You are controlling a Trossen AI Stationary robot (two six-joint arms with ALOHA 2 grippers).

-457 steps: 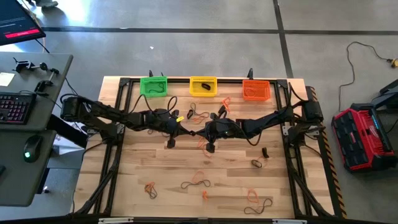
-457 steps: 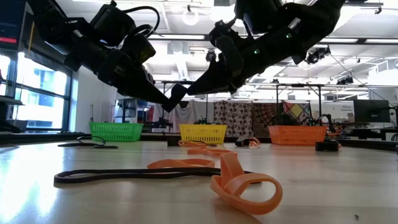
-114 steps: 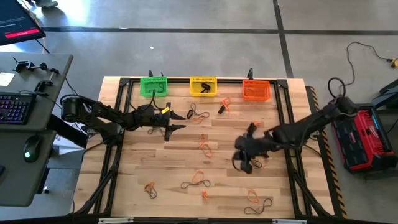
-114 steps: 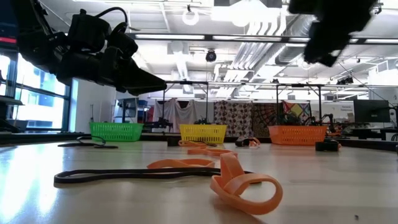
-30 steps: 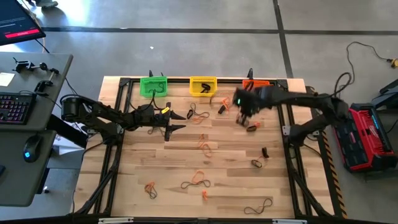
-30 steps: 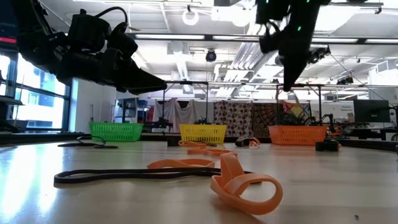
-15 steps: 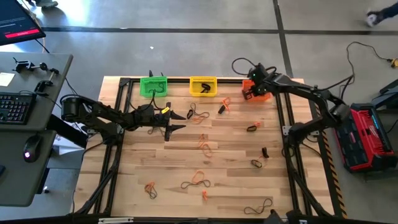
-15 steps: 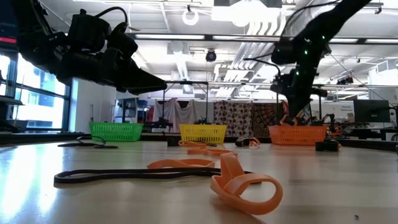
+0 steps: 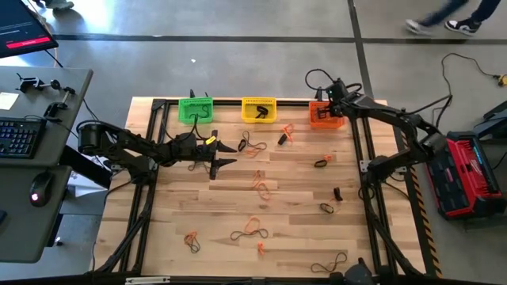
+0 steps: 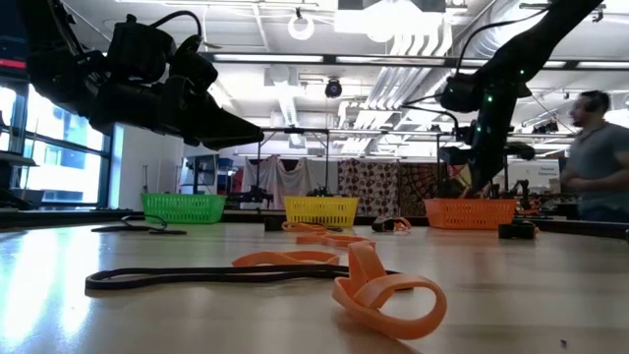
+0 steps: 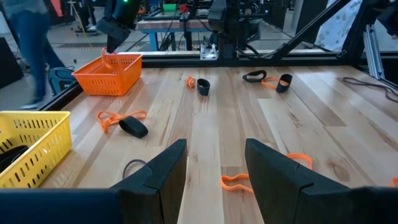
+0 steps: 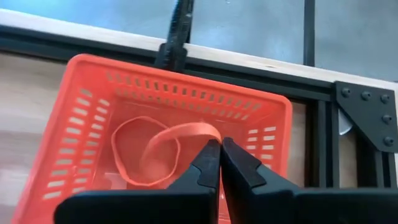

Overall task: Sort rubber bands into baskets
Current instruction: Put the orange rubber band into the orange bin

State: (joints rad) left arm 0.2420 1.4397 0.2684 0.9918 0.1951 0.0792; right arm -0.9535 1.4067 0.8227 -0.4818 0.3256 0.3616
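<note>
Three baskets stand along the table's far edge: green (image 9: 196, 109), yellow (image 9: 258, 109) and orange (image 9: 318, 119). My right gripper (image 12: 219, 148) hangs over the orange basket (image 12: 81, 124), shut on an orange rubber band (image 12: 149, 155). My left gripper (image 9: 228, 155) hovers open above the table's left middle, nothing between its fingers (image 11: 163, 169). Orange and black rubber bands lie loose on the wood, such as an orange one (image 9: 253, 226) and a black one (image 9: 321, 163). My right gripper pinches the orange rubber band at one end of its loop (image 12: 200, 132) between its two fingertips. The fingers slant down from above. The band hangs slack below them, its lower loop (image 12: 134, 163) down inside the orange basket.
Dark bands lie in the green and yellow baskets. Black frame rails (image 9: 155, 134) run along the table's sides. A desk with a keyboard (image 9: 16, 136) stands left of the table. A person (image 10: 590, 157) walks beyond the far right corner. A red case (image 9: 459, 178) sits on the floor at right.
My right gripper has swung toward the table's far right corner, from over the wood near the yellow basket to above the orange basket. It has sunk and rolled, opened and shut again, and has picked up the orange band. A person has come into view.
</note>
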